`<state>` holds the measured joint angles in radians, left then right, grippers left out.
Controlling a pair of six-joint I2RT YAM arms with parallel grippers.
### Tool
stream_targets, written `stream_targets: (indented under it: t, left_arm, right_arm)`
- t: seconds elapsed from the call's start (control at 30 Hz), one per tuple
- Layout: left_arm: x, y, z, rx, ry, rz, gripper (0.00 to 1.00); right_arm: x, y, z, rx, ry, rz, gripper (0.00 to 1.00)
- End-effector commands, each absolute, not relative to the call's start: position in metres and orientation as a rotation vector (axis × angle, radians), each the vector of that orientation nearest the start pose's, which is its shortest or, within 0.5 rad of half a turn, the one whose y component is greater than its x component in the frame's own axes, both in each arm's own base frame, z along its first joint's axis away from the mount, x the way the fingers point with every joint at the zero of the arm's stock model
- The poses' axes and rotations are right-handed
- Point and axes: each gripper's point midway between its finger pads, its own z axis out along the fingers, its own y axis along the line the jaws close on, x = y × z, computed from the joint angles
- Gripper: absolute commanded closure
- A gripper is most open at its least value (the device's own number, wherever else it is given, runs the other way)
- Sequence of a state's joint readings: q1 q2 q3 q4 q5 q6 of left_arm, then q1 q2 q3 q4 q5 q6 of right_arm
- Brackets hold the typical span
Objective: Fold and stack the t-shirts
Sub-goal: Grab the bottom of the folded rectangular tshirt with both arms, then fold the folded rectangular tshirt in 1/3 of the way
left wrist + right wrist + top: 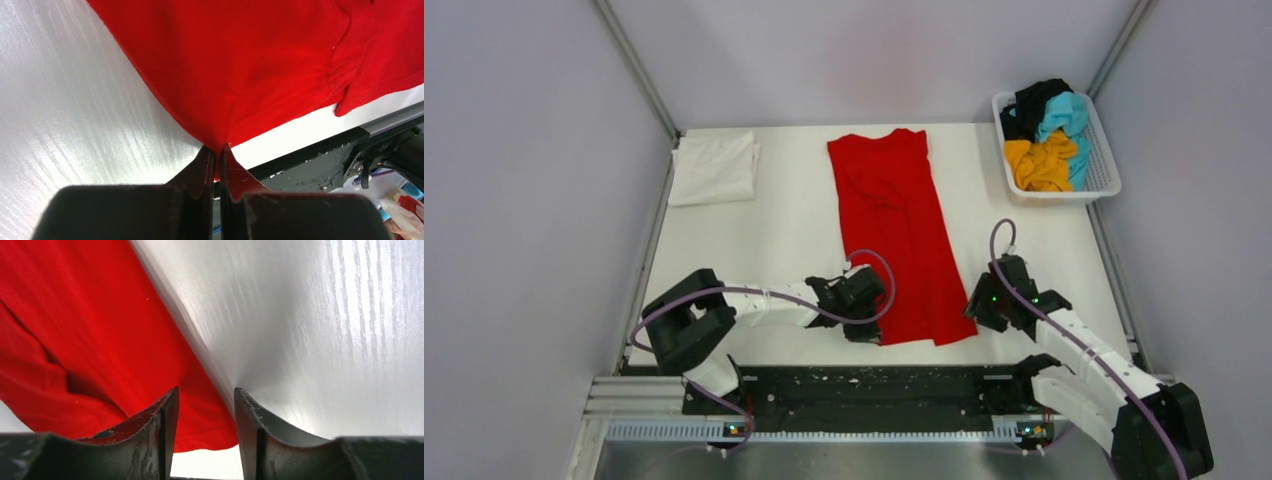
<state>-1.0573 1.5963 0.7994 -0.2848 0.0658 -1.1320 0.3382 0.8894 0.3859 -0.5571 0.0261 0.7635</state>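
A bright red t-shirt [894, 230] lies folded lengthwise down the middle of the table, collar at the far end. My left gripper [867, 333] is shut on the shirt's near left corner; in the left wrist view [218, 150] the red cloth [240, 65] is pinched between the closed jaws. My right gripper [976, 306] is open at the shirt's near right corner; in the right wrist view [204, 392] the jaws stand apart over the red hem [100, 340]. A folded white t-shirt [714, 167] lies at the far left.
A white mesh basket [1107, 170] at the far right holds orange-yellow [1039, 163], turquoise [1067, 117] and black [1034, 100] shirts. The black base rail [864, 390] runs along the near table edge.
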Motion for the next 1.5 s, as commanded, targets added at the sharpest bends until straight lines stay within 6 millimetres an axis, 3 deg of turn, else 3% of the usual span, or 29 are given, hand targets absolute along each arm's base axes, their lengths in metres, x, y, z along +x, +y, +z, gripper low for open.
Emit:
stream_targets:
  t: [0.0,0.13,0.3,0.6,0.7,0.83,0.97,1.2,1.47]
  left_arm:
    - [0.121,-0.286,-0.007,-0.128,2.91,-0.473,1.0]
    - [0.114,-0.281,-0.008,-0.144,2.899,-0.491,1.0]
    - [0.1,-0.278,-0.003,-0.157,2.879,-0.503,1.0]
    - [0.068,-0.281,0.009,-0.145,2.843,-0.565,1.0]
    - [0.068,-0.287,0.02,-0.142,2.805,-0.627,1.0]
    - [0.086,-0.303,0.044,-0.092,2.709,-0.674,1.0]
    - [0.111,-0.311,0.068,-0.071,2.65,-0.671,1.0]
    - [0.171,-0.302,0.104,-0.127,2.579,-0.722,1.0]
    - [0.242,-0.282,0.133,-0.149,2.537,-0.666,1.0]
  right_arm:
    - [0.156,0.093,0.006,0.567,2.671,0.399,0.59]
    - [0.151,0.109,0.014,0.483,2.655,0.549,0.72]
    - [0.141,0.115,0.019,0.432,2.646,0.628,1.0]
    - [0.116,0.129,0.053,0.412,2.591,0.833,1.0]
    - [0.11,0.134,0.067,0.398,2.568,0.904,1.0]
    - [0.122,0.134,0.082,0.396,2.52,0.888,1.0]
    - [0.147,0.142,0.104,0.382,2.454,0.912,1.0]
    - [0.204,0.142,0.141,0.395,2.384,0.792,1.0]
    - [0.271,0.153,0.157,0.388,2.37,0.705,1.0]
